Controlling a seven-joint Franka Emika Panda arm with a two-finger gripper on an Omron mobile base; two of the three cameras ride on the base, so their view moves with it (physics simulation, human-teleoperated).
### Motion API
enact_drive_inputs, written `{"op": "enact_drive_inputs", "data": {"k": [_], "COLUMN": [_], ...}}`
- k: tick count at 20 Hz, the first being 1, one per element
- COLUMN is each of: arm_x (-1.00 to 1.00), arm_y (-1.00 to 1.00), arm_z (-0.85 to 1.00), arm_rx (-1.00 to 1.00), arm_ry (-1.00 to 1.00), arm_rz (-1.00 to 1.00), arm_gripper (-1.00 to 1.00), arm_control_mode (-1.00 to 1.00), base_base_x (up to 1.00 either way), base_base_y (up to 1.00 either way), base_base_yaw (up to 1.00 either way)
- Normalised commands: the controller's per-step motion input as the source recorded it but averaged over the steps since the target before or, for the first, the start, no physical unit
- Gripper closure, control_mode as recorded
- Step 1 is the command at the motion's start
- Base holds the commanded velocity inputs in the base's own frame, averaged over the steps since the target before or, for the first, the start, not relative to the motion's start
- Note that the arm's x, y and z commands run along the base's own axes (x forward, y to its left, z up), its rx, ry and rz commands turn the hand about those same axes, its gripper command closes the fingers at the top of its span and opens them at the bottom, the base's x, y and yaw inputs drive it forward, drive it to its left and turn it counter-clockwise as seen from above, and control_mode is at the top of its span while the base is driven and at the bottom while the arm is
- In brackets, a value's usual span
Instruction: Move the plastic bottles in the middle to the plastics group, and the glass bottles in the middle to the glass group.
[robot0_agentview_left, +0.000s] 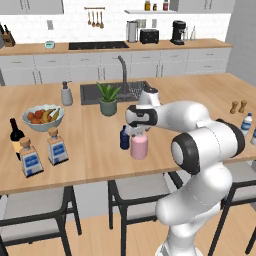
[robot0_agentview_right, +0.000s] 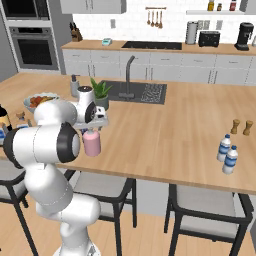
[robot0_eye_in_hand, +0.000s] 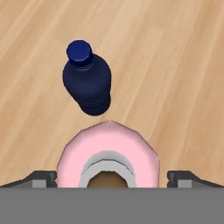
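The gripper (robot0_eye_in_hand: 112, 177) hangs spread wide directly over the round pale-pink bottle (robot0_eye_in_hand: 108, 157), one finger on either side, probably lined up to grasp it (nothing pinched yet). Just beyond stands the squat navy bottle (robot0_eye_in_hand: 86, 84), smooth and rounded, on the wood-grain counter (robot0_eye_in_hand: 175, 65).

Pink bottle (robot0_eye_in_hand: 108, 151): gripper's grey body hides its near side in hand view. Its neck and cap are hidden behind the end effector (robot0_agentview_left: 139, 134) in left base view. Navy bottle (robot0_agentview_left: 124, 138) partly covered by the arm there. Fingertips (robot0_eye_in_hand: 41, 178) barely poke up in hand view. Plastic bottle (robot0_agentview_left: 254, 136) at the surface's right end is clipped by the frame. Labels on the square bottles (robot0_agentview_left: 31, 158) too small to read.
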Motion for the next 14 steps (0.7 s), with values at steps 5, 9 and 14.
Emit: {"op": "enact_drive_inputs", "data": {"k": [5, 9, 14], "arm_x": [0.00, 0.00, 0.00], "arm_y": [0.07, 0.04, 0.00], "arm_z": [-0.06, -0.04, -0.05], "arm_rx": [0.00, 0.00, 0.00], "arm_ry": [-0.01, -0.04, 0.00], "arm_rz": [0.00, 0.00, 0.00], "arm_gripper": [-1.00, -1.00, -1.00], "arm_control_mode": [-1.00, -1.00, -1.00], "base_base_x": [0.00, 0.00, 0.00], "base_base_y": [0.00, 0.00, 0.00], "base_base_yaw": [0.00, 0.00, 0.00]}}
